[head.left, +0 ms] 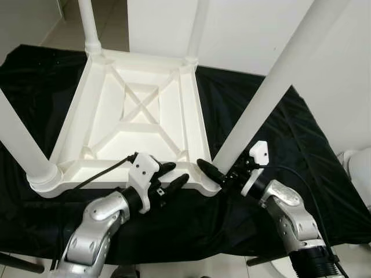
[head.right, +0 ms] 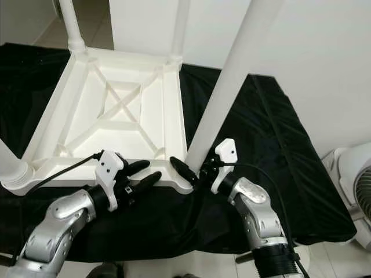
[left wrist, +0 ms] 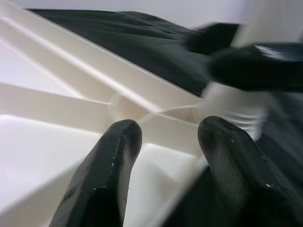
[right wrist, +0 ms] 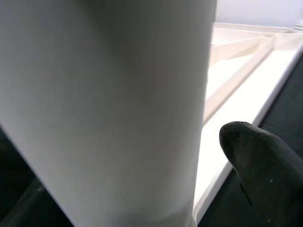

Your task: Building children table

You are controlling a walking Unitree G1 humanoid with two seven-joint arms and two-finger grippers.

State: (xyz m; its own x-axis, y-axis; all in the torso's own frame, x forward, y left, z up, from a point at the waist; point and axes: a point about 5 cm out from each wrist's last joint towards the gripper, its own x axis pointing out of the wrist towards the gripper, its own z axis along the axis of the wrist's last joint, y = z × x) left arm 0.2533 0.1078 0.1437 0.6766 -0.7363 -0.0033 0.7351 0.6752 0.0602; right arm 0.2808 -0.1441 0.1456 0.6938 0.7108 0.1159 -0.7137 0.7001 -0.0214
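Your two arms were silver, jointed shells; each wrist bore a white camera bracket with a black cable; the left jaws point(head.left: 174, 176) and right jaws point(head.left: 213, 174) had long, glossy black fingers.

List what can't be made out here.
- Leg tops: all four legs, e.g. the near-right leg, are cut off by the eye views' top and side edges.
- Right gripper: the leg hides its far finger, so contact is unclear.
- Socket joint under the right leg: hidden by the leg in the right wrist view.
- Left gripper: blur in the left wrist view obscures contact with the tabletop.
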